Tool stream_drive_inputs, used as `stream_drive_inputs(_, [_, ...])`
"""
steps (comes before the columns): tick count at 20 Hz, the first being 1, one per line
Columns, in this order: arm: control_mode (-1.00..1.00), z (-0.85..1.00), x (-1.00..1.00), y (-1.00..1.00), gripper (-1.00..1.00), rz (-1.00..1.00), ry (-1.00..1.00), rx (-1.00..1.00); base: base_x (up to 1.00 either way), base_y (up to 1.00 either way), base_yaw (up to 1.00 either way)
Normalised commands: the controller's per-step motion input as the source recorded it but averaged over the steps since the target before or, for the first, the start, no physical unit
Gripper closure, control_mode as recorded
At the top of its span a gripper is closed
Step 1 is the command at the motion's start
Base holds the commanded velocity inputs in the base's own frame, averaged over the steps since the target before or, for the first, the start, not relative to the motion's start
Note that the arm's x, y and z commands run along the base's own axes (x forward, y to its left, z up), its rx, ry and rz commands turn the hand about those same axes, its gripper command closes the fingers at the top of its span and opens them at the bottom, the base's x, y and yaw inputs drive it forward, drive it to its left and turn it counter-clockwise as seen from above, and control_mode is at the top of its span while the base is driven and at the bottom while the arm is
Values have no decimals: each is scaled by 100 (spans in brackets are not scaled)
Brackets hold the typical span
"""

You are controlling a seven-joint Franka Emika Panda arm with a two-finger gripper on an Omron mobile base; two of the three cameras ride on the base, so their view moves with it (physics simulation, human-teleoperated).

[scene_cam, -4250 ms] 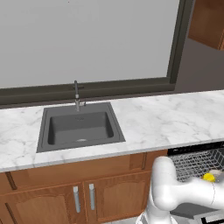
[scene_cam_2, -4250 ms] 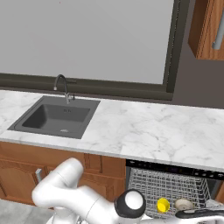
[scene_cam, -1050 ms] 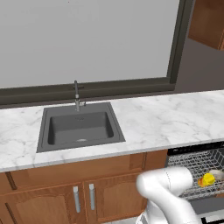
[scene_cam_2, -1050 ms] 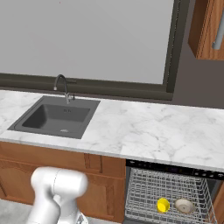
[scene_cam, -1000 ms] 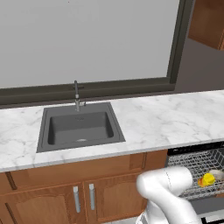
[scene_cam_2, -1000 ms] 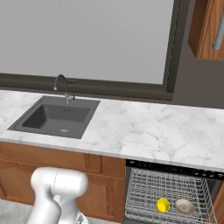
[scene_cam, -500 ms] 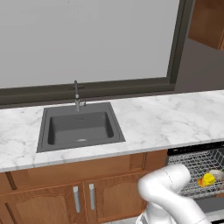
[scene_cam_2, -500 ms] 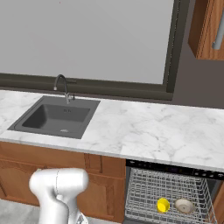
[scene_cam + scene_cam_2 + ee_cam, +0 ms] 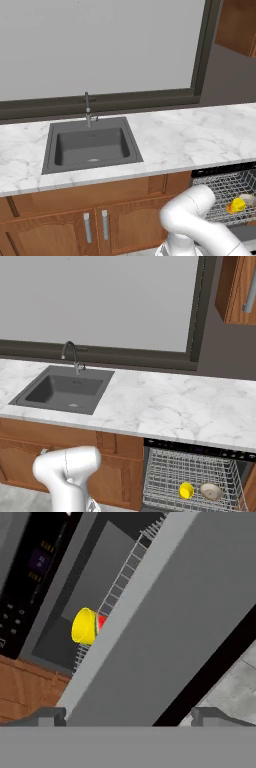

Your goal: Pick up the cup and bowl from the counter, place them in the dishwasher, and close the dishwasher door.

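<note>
The counter [image 9: 165, 406] is white marble with grey veins, laid over brown wooden cabinets [image 9: 95, 220] with slim metal handles. Set into it is a dark grey square sink [image 9: 91, 145] with a thin curved faucet [image 9: 72, 356] at its back edge.

The dishwasher [image 9: 195, 476] stands open below the counter's right end, with a black control strip along its top and a silver wire rack [image 9: 192, 478] pulled forward. In the right base view the cup [image 9: 186, 490], small, round and bright yellow, sits in the rack just beside the bowl [image 9: 210, 490], shallow, tan and pale-rimmed. The left base view catches the cup [image 9: 236, 205] at the frame's right edge with a pale sliver beside it, probably the bowl.

The hand view is rolled and close. The door [image 9: 180, 622], a flat smooth grey panel, cuts diagonally across it and hides part of the rack [image 9: 125, 577]. Past its edge the cup [image 9: 85, 627] lies on its side, open mouth toward the camera, with a red patch on its wall. The control strip [image 9: 25, 582] and a strip of wood grain appear at the left. The gripper [image 9: 128, 714] sits in front of the door's near face, fingers [image 9: 47, 715] spread wide apart and holding nothing.
</note>
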Motion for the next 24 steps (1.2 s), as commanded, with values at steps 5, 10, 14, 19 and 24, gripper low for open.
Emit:
stream_drive_inputs(5, [-100,-73,-1,-8,-100,1,-15,2,0,0,0])
stream_drive_inputs(10, [-100,-63,2,-6,-100,0,-18,0,0,0,0])
stream_drive_inputs(14, [-100,-53,16,-10,-100,0,-19,0,0,0,0])
stream_drive_inputs(19, [-100,-44,24,-9,-100,0,-18,0,0,0,0])
stream_drive_inputs(24, [-100,-25,32,-6,-100,0,-19,0,0,0,0])
